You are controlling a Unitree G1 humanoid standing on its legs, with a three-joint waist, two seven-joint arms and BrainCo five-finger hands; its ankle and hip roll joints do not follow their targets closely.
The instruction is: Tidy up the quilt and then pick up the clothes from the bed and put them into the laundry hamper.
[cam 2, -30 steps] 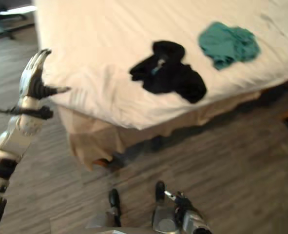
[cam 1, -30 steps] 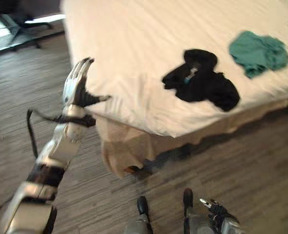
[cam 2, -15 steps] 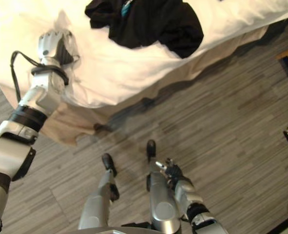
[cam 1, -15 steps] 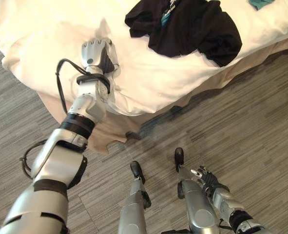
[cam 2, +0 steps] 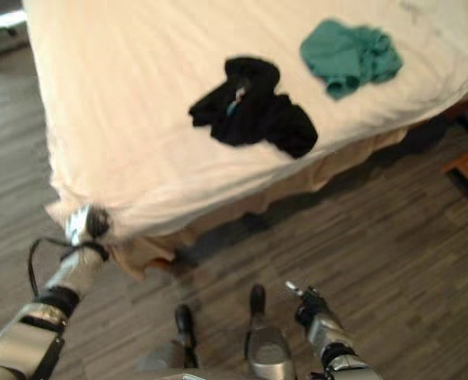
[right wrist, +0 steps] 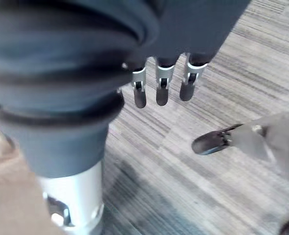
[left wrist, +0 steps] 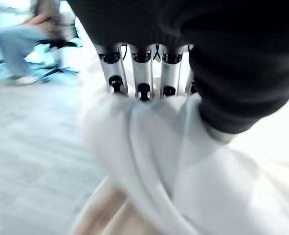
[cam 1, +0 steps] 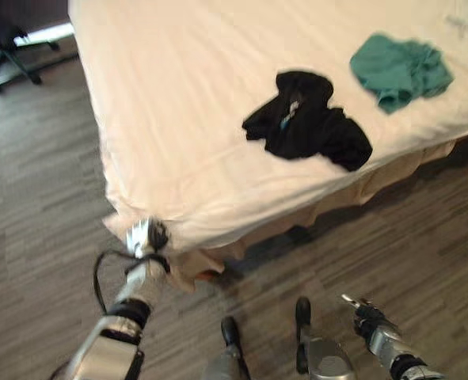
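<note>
Across the wood floor (cam 1: 43,158) the quilt (cam 1: 186,119) now lies flatter, its corner clenched in the left hand (cam 1: 142,236) dragged down from above, right hand (cam 1: 368,321) hanging loose-fingered, black clothes (cam 1: 305,123) and green garment (cam 1: 400,67) waiting beyond.

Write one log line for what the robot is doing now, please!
step: tidying quilt | left hand: gripping quilt corner | right hand: idle over floor | black clothes, green clothes: on bed

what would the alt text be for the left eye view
The robot's left hand grips the near corner of a cream quilt spread over a bed, seen from above. A black garment and a teal garment lie on the quilt, and the right hand hangs low over the wood floor.
</note>
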